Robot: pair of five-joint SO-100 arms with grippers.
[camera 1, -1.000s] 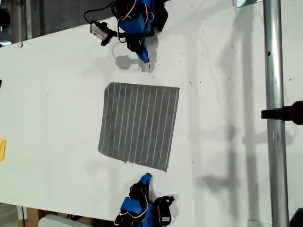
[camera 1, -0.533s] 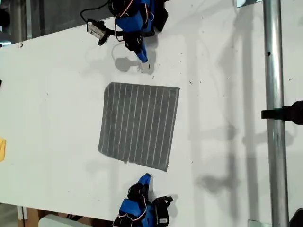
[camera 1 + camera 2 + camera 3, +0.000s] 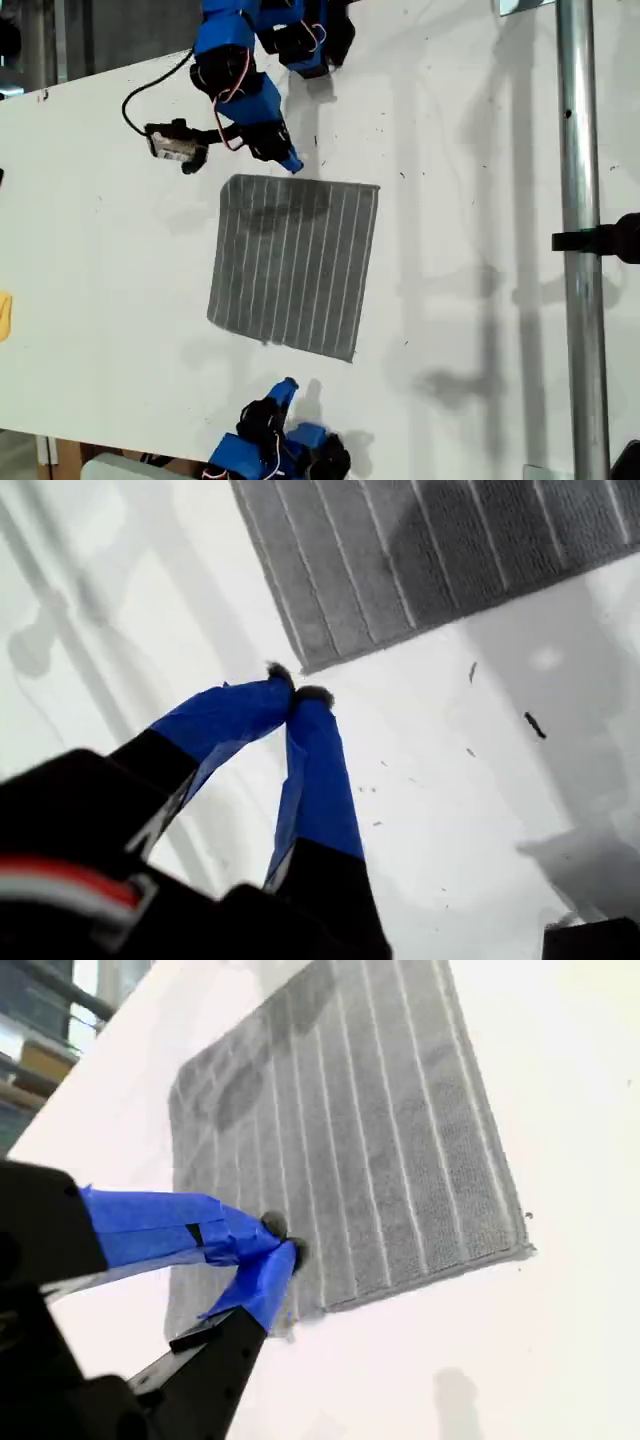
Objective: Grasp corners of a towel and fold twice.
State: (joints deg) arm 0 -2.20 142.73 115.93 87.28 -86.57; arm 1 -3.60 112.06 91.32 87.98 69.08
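Bright overhead light, soft shadows on table (image 3: 470,200); wrist views blurry.

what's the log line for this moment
towel flat, unfolded | my first gripper shut, just off one edge | my second gripper shut, at opposite edge | neither grasping

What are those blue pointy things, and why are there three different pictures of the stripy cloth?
The blue things are pincers on two small robot arms. I call them my first gripper and my second gripper. One picture comes from a camera looking down on the whole white table. The other two come from little cameras that ride on each arm, so they show each pincer close up. The stripy grey cloth is a towel, lying flat and unfolded between the arms. My first gripper is at the towel's edge nearest the top of the exterior view, and my second is just past the opposite edge. Both pincers are pinched shut, and neither holds anything.
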